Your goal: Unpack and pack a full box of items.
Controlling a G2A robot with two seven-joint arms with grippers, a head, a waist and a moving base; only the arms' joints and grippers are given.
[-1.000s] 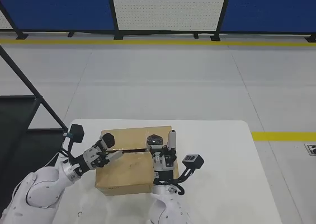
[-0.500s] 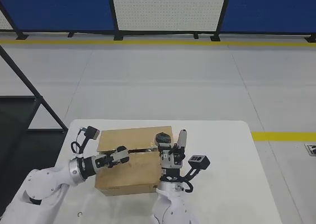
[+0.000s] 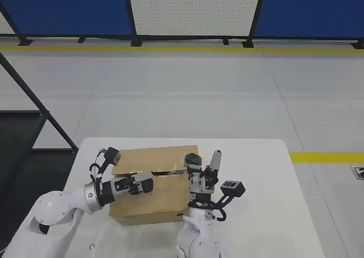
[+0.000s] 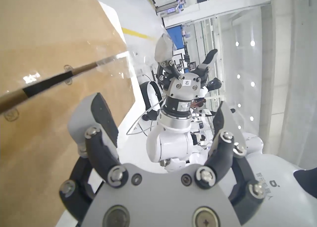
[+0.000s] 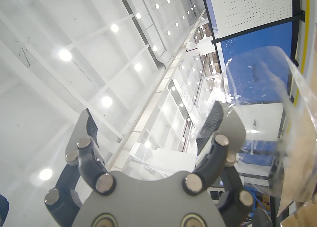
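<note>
left gripper (image 3: 146, 183) open, empty, just above cardboard box (image 3: 136, 205) top, near the seam. right gripper (image 5: 152, 111) open at box's edge beside it; clear tape strip (image 5: 260, 77) clings to one finger.

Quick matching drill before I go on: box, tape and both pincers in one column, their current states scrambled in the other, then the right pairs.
1. cardboard box
2. clear tape
3. left pincer
4. right pincer

A. open, aimed up at the ceiling
B. flaps closed, resting on the white table
C. open, over the box top
D. partly peeled, stuck to a finger

Pairs: 1-B; 2-D; 3-C; 4-A
</note>
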